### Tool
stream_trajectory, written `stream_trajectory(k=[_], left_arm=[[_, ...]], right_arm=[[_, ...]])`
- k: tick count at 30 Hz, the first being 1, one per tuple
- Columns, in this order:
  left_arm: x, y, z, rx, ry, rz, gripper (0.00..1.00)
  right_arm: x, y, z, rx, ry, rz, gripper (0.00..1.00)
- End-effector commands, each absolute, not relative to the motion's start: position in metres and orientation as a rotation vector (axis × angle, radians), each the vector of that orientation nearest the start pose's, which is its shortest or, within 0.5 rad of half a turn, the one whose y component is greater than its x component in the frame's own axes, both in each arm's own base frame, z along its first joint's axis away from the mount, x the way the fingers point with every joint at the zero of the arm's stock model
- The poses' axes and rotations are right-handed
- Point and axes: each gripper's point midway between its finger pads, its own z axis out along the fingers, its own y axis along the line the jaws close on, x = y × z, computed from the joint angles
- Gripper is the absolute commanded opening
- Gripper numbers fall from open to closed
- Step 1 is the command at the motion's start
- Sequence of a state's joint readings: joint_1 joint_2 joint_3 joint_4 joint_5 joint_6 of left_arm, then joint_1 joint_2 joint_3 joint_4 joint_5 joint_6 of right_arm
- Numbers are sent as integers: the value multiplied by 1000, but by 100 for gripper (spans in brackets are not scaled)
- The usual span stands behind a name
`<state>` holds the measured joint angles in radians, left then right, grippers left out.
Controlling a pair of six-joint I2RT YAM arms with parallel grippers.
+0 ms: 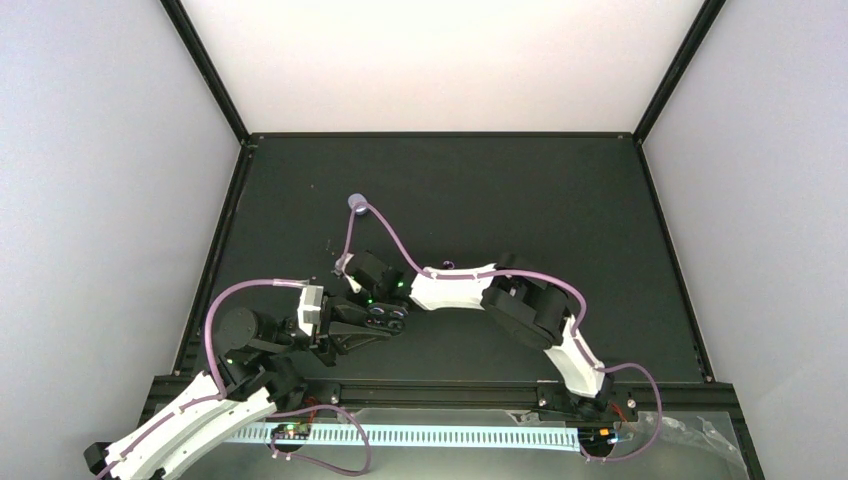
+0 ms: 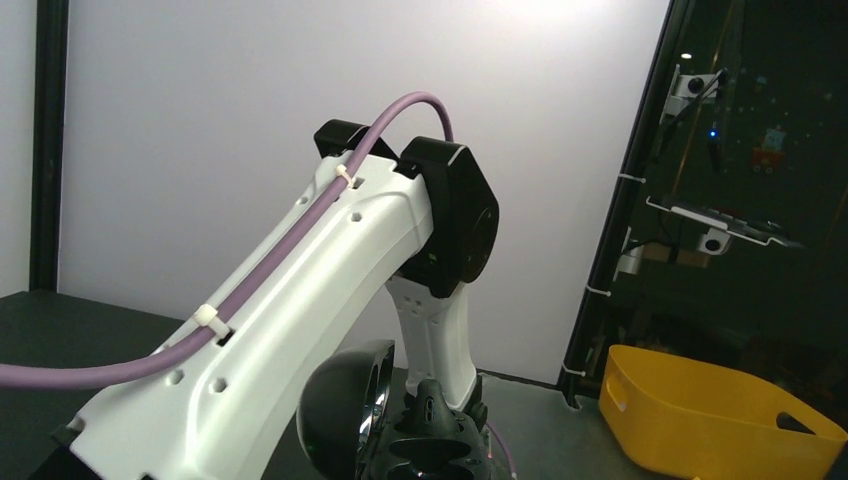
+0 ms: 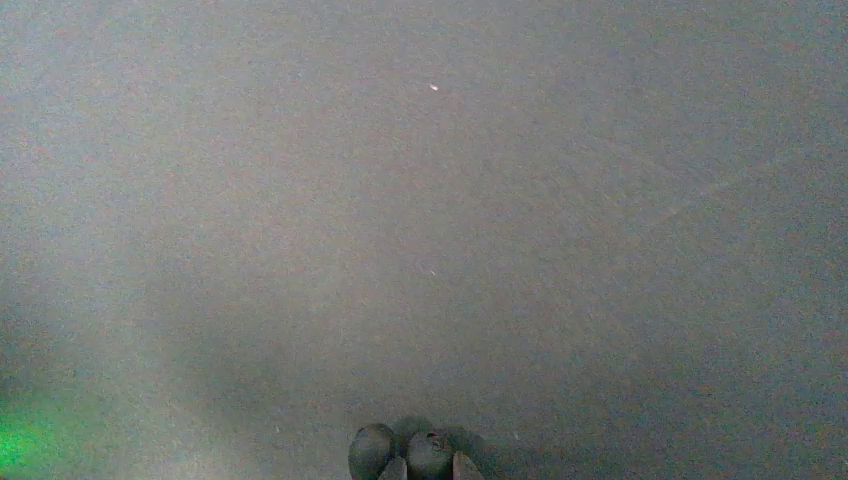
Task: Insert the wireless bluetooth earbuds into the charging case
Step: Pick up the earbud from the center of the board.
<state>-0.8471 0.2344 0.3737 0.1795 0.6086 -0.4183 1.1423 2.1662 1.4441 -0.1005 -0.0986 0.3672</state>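
Note:
Two small black earbuds lie side by side on the mat at the bottom of the right wrist view, the left earbud (image 3: 371, 450) free. My right gripper (image 3: 430, 468) points down at the mat, its fingertips (image 3: 395, 470) closed on either side of the right earbud (image 3: 430, 450). In the top view the right gripper (image 1: 346, 266) hides both earbuds. The charging case (image 1: 384, 317) is held open just right of my left gripper (image 1: 362, 328), which is shut on it. From the left wrist the case looks dark, its lid (image 2: 335, 410) raised beside the wells (image 2: 470, 445).
The right arm's white link (image 2: 320, 290) crosses most of the left wrist view. A yellow bin (image 2: 700, 410) stands beyond the table. A purple cable (image 1: 375, 225) loops above the right wrist. Black frame rails (image 1: 215, 260) border the dark mat (image 1: 520, 200).

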Motion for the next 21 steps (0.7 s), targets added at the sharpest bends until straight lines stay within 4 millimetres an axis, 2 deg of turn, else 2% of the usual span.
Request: stream_trajectory(k=[1, 5, 10, 16, 19, 21], left_arm=[[55, -211, 350, 851, 1138, -1424, 1], [56, -211, 350, 851, 1138, -1423, 2], [58, -214, 349, 853, 1145, -1419, 1], [61, -220, 346, 863, 1144, -1429, 2], [62, -224, 345, 871, 1142, -1438, 2], [63, -226, 344, 877, 1143, -1444, 1]], right_arm=[[216, 476, 25, -960, 2432, 637, 8], [235, 439, 36, -810, 2449, 621, 7], [252, 376, 48, -575, 2470, 607, 8], [252, 295, 54, -307, 2484, 536, 8], [250, 271, 52, -211, 2490, 520, 9], [250, 264, 52, -181, 2490, 510, 9]])
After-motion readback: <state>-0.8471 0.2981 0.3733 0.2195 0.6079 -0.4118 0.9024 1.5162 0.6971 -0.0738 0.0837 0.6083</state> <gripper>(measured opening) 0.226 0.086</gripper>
